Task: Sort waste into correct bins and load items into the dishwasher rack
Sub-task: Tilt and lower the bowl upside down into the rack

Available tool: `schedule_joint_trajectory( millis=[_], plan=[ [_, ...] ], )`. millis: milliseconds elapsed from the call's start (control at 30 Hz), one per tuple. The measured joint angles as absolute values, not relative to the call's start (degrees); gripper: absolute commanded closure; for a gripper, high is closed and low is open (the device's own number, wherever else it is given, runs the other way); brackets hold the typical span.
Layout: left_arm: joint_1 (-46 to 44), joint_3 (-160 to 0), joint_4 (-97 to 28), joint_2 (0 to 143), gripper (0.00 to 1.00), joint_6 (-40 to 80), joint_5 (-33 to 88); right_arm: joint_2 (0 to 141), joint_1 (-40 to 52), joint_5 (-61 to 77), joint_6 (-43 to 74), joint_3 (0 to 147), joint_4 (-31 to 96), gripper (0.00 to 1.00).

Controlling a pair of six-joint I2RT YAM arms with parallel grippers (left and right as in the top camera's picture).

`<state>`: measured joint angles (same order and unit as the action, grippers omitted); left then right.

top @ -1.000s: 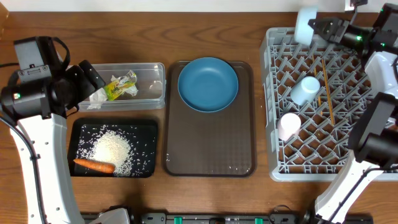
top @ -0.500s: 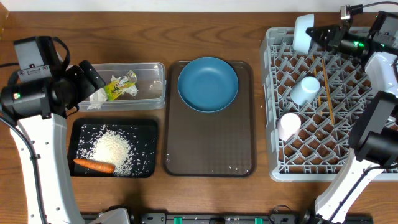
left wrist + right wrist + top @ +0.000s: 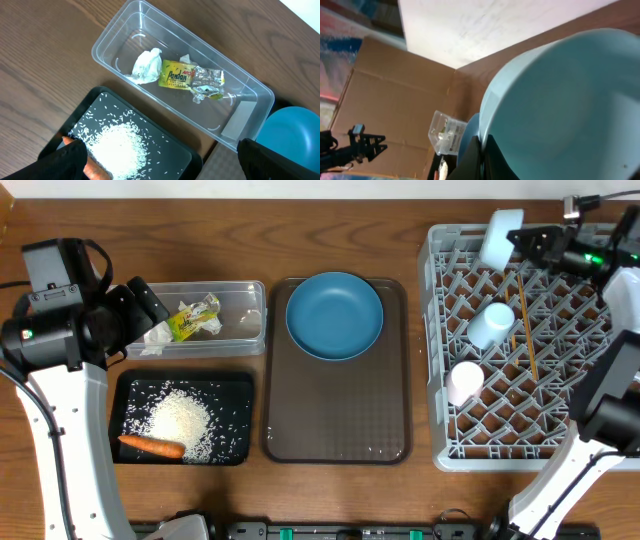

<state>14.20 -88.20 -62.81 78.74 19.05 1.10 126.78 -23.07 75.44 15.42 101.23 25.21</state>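
Observation:
My right gripper (image 3: 522, 237) is shut on the rim of the white/light-blue bowl (image 3: 497, 235), holding it tilted on edge over the far left part of the grey dishwasher rack (image 3: 590, 435). The bowl fills much of the right wrist view (image 3: 560, 105). In the rack lie the light-blue cup (image 3: 491, 325), the pale pink cup (image 3: 464, 383) and the chopsticks (image 3: 526, 330). The blue plate (image 3: 334, 314) sits on the brown tray. My left gripper (image 3: 160, 160) is open and empty above the black tray (image 3: 165, 157) and clear tub (image 3: 250, 90). The tub holds tissue (image 3: 146, 66) and wrapper (image 3: 190, 80); rice (image 3: 180, 420) and carrot (image 3: 150, 446) lie in the black tray.
The dark brown serving tray (image 3: 335, 420) lies between the bins and the rack. The wooden table runs beyond it on all sides. A cardboard box (image 3: 390, 100) shows in the right wrist view, far off.
My right gripper has carried the bowl a little lower and toward the rack's near side and tipped it more on edge. The left arm has not moved.

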Motion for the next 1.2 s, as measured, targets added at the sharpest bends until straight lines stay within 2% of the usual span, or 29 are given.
schedule_joint_trajectory(
  millis=[233,367,667,1067,1200],
  plan=[
    [14.20,-88.20,-62.81,78.74,0.02,19.05,1.10,126.78,-25.30,75.48,14.33,101.23,29.41,0.99],
    [14.20,-88.20,-62.81,78.74,0.02,19.05,1.10,126.78,-25.98,75.37,14.02,101.23,30.74,0.95],
    [14.20,-88.20,-62.81,78.74,0.02,19.05,1.13,126.80,-27.99,72.05,12.51,101.19,33.76,0.93],
    [14.20,-88.20,-62.81,78.74,0.02,19.05,1.10,126.93,-32.01,63.05,9.76,101.14,35.46,0.72],
    [14.20,-88.20,-62.83,78.74,0.02,19.05,1.13,126.93,-32.62,61.82,9.69,101.14,35.42,0.71]
  ],
)
